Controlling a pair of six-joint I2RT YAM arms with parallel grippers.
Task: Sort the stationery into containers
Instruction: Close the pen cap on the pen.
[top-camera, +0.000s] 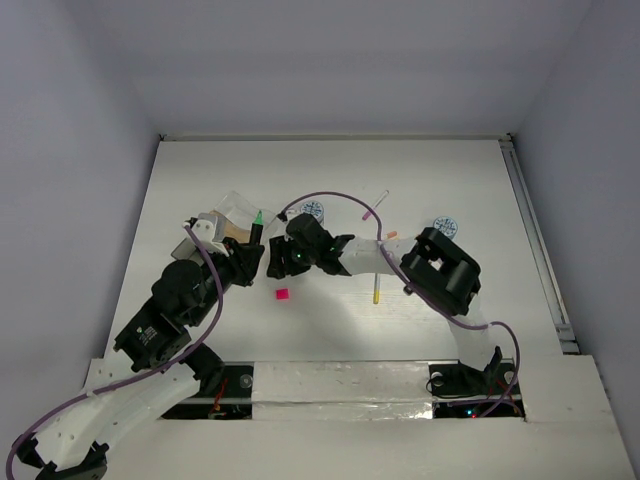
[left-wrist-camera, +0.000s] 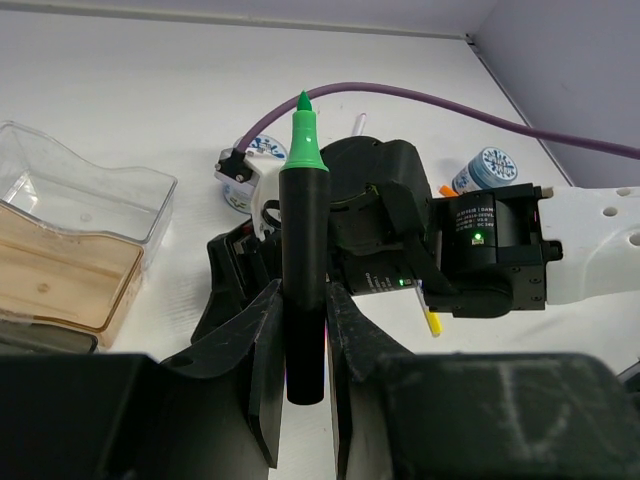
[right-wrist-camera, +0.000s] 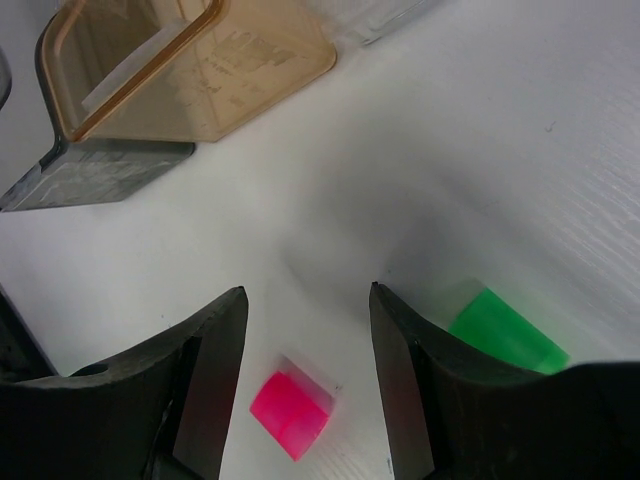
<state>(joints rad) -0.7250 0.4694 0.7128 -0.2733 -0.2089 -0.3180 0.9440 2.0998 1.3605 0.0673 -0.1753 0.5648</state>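
At the table's (top-camera: 450, 180) left, near the containers (left-wrist-camera: 120, 205), the left end effector (left-wrist-camera: 303, 330) was clenched on the green-tipped marker (left-wrist-camera: 303, 250), likely mid-placement and next needing a carry over a tray and release, while the right end effector (right-wrist-camera: 305, 330) hung released over the pink cube (right-wrist-camera: 291, 411).

Your left claw (left-wrist-camera: 305, 292): matte black fingers (left-wrist-camera: 262, 370) with flat inner faces and a blocky black mount behind them. Your right claw (right-wrist-camera: 305, 300): same black wedge fingers, angled tips. Behind each claw, black motor housings (top-camera: 440, 268) joined by white links (top-camera: 372, 258). A purple cable (top-camera: 330, 196) comes off the right wrist, and another runs behind the left claw. Green LED (left-wrist-camera: 478, 237) lit behind the right claw. Small holes dot the left arm's white base link (top-camera: 110, 410).
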